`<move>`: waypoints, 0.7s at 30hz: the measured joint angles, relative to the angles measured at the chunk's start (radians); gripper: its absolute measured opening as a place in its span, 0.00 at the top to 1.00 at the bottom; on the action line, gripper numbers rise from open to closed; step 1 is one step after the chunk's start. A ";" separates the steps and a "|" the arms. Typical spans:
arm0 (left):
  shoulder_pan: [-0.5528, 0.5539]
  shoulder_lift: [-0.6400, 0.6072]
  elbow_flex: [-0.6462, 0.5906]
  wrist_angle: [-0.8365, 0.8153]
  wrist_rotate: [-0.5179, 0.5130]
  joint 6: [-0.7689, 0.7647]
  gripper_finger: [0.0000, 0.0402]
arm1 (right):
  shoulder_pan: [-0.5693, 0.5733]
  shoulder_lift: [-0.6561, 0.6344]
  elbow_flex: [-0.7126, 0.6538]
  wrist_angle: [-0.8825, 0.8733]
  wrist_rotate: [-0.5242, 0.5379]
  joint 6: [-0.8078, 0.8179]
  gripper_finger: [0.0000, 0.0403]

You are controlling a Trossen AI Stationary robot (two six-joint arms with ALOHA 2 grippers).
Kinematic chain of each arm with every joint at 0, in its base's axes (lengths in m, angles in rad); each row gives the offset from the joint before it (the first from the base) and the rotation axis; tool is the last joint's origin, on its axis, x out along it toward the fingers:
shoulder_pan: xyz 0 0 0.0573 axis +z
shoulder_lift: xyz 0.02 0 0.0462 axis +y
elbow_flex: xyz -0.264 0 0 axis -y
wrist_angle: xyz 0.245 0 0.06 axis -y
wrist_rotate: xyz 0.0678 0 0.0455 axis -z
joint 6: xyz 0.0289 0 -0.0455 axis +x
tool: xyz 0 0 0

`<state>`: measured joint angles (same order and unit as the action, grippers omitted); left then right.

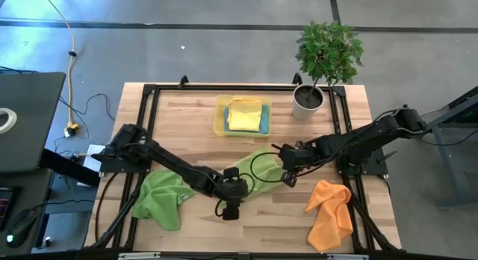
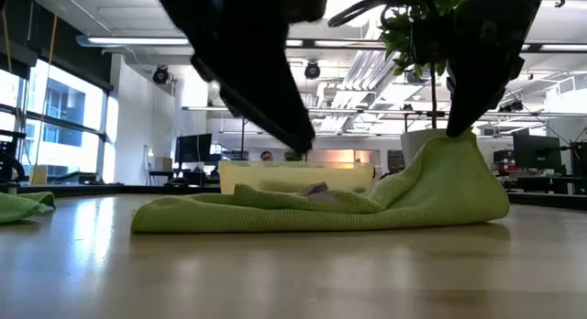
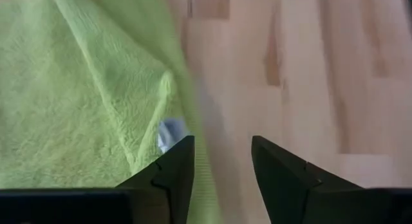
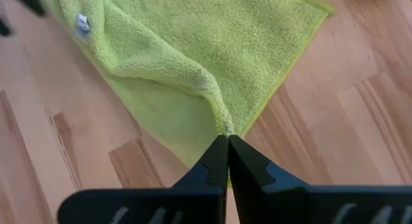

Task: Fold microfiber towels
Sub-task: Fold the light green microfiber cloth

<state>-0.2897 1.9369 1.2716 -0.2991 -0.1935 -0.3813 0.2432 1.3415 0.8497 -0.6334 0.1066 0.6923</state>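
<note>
Overhead, right hand [image 4: 228,141] pinching green towel [image 4: 187,50], left hand [image 3: 222,163] spread beside it.

The wooden table [image 1: 202,122] carries two green towels [image 1: 258,166] [image 1: 160,196], an orange towel [image 1: 330,211], a yellow tray [image 1: 220,118] and a potted plant [image 1: 317,66].

Grey floor [image 1: 187,36] surrounds the table; beyond, ceiling strip lights [image 2: 138,41], tall windows [image 2: 55,113], possibly monitors.

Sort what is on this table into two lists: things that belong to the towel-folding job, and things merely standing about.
Belongs to the job:
- green towel being folded, pinched by right gripper
- left gripper, open
- second green towel
- orange towel
- yellow towel
- blue towel
- yellow tray

Standing about:
- potted plant
</note>
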 joint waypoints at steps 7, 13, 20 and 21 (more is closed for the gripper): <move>-0.001 0.069 0.000 -0.017 -0.070 -0.034 0.67 | 0.000 0.000 0.000 0.014 -0.011 0.000 1.00; 0.002 0.097 -0.001 -0.044 -0.060 -0.052 0.72 | 0.000 0.000 0.000 0.017 -0.018 0.000 1.00; 0.005 0.097 0.000 -0.007 0.032 -0.118 0.78 | 0.000 0.000 0.000 0.021 -0.057 -0.017 1.00; 0.009 0.097 0.000 -0.009 0.062 -0.132 0.78 | 0.000 0.000 0.000 0.021 -0.058 -0.018 1.00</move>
<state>-0.2805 2.0335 1.2713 -0.3079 -0.1318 -0.5130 0.2432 1.3418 0.8501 -0.6128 0.0486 0.6746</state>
